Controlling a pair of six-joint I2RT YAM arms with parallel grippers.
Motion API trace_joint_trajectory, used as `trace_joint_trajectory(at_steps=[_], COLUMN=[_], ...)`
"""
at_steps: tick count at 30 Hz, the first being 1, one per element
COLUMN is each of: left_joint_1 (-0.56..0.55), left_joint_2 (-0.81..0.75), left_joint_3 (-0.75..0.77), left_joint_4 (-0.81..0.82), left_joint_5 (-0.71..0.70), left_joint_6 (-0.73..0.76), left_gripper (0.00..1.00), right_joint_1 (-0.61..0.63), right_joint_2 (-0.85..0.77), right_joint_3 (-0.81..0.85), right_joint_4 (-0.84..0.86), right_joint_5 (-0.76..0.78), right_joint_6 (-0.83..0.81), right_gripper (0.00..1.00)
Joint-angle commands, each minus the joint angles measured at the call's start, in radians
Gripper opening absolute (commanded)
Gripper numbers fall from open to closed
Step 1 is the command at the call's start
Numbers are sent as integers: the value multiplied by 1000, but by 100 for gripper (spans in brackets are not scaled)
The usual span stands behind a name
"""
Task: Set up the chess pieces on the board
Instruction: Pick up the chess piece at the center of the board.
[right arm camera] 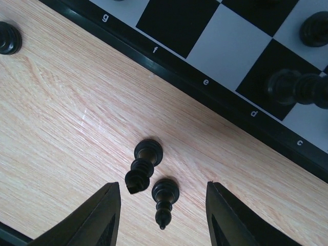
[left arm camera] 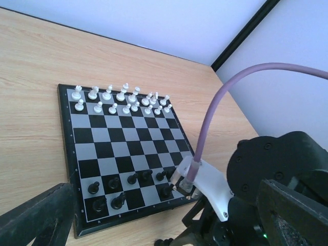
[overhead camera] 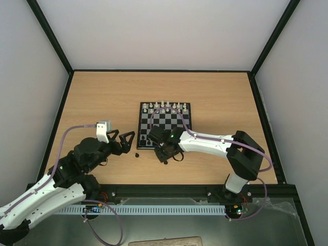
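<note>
My right gripper (right arm camera: 161,218) hangs low over the counter (overhead camera: 102,97), just off the near edge of the board (left arm camera: 123,148). Its fingers are spread and pinch nothing. Two of the black chess pieces (left arm camera: 119,201) stand upright on the wood in the gap between them. One is a standing piece with a round base. The other is a slim standing piece with a pointed tip. The two are side by side and nearly touching, and neither touches my fingers. A third loose black piece (right arm camera: 7,38) stands off to the side on the counter, close to the lettered border (right arm camera: 205,82) by the letter g. I see it only from above, so I cannot name its kind.

My left gripper (overhead camera: 124,141) is spread wide and empty. It sits above the counter left of the board's near corner and is well apart from any piece.

On the board, about eight black pieces stand in the two nearest rows, leaving several squares there bare. The white pieces (left arm camera: 123,100) fill the two far rows. The middle rows are bare squares. My right arm's purple cable (left arm camera: 215,113) arcs across the right side of the left wrist view and my right gripper hides the board's near right corner.
</note>
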Motion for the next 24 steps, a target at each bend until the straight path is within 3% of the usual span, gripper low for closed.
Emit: trace_joint_trajectory(at_steps=[1, 10, 24], left_joint_1=[4, 4, 4], left_joint_2=[-7, 13, -2], left_joint_3=[-13, -17, -20], left_joint_4=[19, 24, 18], left_joint_5=[31, 33, 25], left_joint_6=[18, 22, 19], left_gripper=[99, 99, 99], right_joint_1=[11, 20, 22], right_joint_2=[33, 68, 106], right_joint_3=[41, 64, 84], right_joint_4=[-17, -22, -28], right_joint_5=[-10, -12, -16], right_joint_6=[-8, -11, -16], right_gripper=[46, 44, 30])
